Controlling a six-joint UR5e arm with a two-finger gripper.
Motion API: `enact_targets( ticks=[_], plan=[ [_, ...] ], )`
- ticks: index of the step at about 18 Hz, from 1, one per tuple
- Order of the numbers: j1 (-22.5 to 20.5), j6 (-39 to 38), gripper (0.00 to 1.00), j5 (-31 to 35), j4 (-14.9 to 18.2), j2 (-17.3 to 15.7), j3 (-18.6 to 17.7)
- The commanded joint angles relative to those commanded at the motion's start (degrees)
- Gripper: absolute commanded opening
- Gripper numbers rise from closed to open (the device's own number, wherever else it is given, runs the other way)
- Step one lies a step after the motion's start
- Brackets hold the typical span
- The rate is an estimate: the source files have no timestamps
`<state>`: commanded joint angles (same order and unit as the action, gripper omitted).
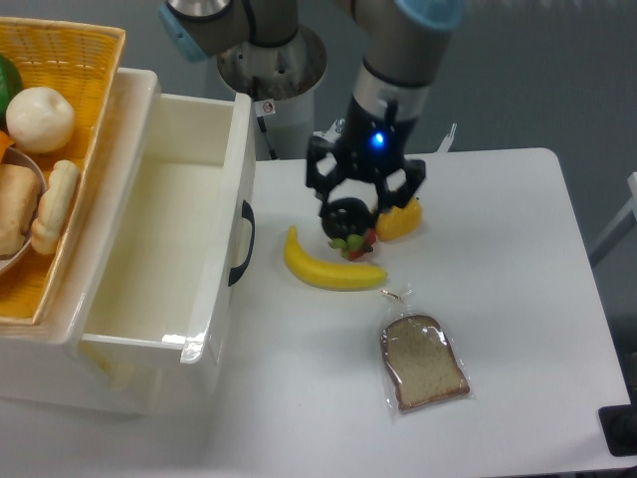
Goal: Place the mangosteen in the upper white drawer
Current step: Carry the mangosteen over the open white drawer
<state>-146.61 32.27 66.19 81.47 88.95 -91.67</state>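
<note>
A banana (328,269) lies on the white table (498,299) at the centre of the frame, curved, with its left end pointing up toward the drawer's front. Just right of it, partly hidden behind the gripper, a yellow pepper (400,220) is seen, and a sliver of red pepper (370,237) shows beside the fruit's leaves. A slice of bread in clear wrap (424,361) lies lower right of centre, apart from the banana. Between the gripper and the drawer only bare table and the banana's tip are found. The arm (398,70) descends from the top centre of the frame, its wrist tilted off straight down, with a blue light glowing on it. The gripper (348,214) is closed around the mangosteen (347,217), which is held above the table, over the banana's upper side, its green leaves hanging below (how high it hangs cannot be judged from this view). The drawer (189,329) occupies the left of the frame, pulled out and open at the top, its black handle (242,244) facing the banana; nothing is seen inside it. A yellow wicker basket (70,60) sits at the upper left, resting on the cabinet behind the drawer, and holds a pale round item (40,119), some bread rolls (52,206), and a green item (8,78) cut off by the frame's edge.
</note>
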Motion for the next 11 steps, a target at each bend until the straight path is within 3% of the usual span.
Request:
enact_targets(
  ticks=[5,11],
  plan=[
    [3.34,-1.50,0.45,-1.59,1.59,-2.28,-0.09],
    [8.09,-3.18,0.45,-1.59,1.85,-2.38,-0.53]
  ],
)
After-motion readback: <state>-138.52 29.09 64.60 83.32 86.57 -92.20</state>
